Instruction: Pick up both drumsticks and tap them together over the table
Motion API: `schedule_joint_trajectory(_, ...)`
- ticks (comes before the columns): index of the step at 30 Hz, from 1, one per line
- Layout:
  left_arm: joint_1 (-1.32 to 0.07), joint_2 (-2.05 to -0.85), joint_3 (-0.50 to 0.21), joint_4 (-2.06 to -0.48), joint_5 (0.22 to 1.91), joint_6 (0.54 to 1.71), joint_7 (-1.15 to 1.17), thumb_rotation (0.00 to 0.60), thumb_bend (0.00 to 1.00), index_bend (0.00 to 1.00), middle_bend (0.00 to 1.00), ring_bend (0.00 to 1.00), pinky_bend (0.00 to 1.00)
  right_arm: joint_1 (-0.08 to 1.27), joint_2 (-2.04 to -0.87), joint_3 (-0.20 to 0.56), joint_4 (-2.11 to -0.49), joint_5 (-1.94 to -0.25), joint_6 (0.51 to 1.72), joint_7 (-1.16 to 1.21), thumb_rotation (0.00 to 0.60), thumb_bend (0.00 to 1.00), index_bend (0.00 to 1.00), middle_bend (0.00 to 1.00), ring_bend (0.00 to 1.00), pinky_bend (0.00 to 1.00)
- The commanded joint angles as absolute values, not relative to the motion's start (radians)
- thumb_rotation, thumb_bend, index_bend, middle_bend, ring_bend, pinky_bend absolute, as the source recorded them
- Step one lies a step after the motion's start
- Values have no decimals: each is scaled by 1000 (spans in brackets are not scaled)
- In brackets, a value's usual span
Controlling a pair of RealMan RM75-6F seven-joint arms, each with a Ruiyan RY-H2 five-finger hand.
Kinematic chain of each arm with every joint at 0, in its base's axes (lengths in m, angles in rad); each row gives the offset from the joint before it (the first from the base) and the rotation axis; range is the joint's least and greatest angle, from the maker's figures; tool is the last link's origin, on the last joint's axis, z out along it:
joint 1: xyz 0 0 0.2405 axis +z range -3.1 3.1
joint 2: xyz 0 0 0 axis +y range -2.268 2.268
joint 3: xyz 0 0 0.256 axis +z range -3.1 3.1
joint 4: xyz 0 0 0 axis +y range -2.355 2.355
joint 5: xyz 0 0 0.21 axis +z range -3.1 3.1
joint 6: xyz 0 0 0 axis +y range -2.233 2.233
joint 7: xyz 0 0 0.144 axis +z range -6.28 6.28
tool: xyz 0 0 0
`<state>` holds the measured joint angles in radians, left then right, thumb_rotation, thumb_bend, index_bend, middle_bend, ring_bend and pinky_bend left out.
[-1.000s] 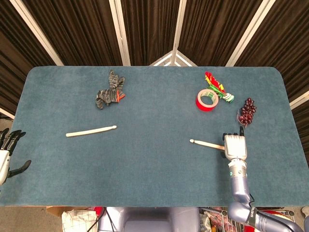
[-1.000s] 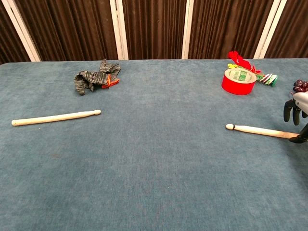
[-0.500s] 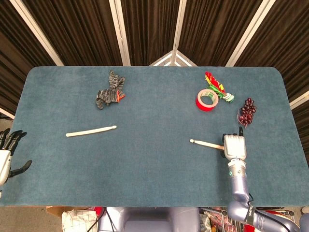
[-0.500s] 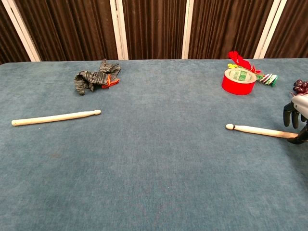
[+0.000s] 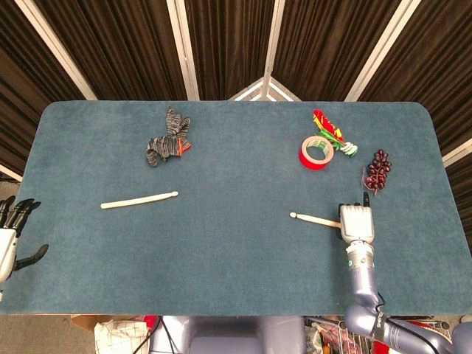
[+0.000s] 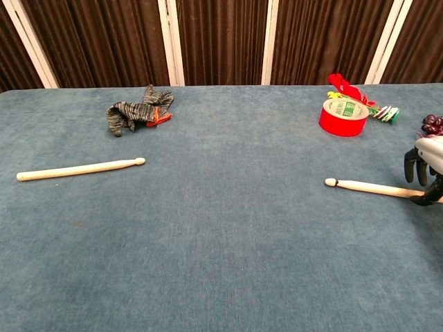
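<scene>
Drumsticks are laid flat on the blue table point(image 5: 236, 265), well apart from each other. One drumstick point(image 5: 139, 200) is positioned on the left half, tip toward the centre, and is well apart from the left robot hand point(image 5: 13, 237), which is located off the left table edge with its fingers spread and nothing held; this robot hand is cut off by the frame edge in the head view and is not shown in the chest view. The other drumstick point(image 5: 316, 219) is positioned on the right half, its tip pointing toward the centre and its butt end reaching under the right robot hand point(image 5: 355, 223). In the chest view, the dark fingers point(image 6: 411, 166) of the right robot hand point(image 6: 428, 173) are seen curved down over that butt end of the drumstick point(image 6: 367, 186), with the stick lying on the table; whether contact is made cannot be determined, because the hand is cut off by the right frame edge. Further back, a grey striped cloth point(image 5: 167, 140), a roll of red tape point(image 5: 316, 153), a bundle of coloured clips point(image 5: 330, 132) and a bunch of dark grapes point(image 5: 379, 170) are placed on the table.
</scene>
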<state>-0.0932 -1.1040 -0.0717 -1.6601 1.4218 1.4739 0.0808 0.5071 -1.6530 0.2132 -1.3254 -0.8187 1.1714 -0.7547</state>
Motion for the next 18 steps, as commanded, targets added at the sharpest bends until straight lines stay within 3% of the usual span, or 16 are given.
schedule_joint_trajectory(1, -93, -1104, -72, -1660, 1421, 1474, 81, 600, 323, 167, 123, 0, 0, 509, -1655, 212, -1321, -816, 1170, -752, 600, 306, 497, 511, 392, 36)
schedule_joint_trajectory(18, -96, -1107, -72, -1660, 1416, 1467, 88, 600, 323, 167, 120, 0, 0, 513, -1663, 203, -1300, -821, 1169, -736, 600, 324, 556, 524, 395, 36)
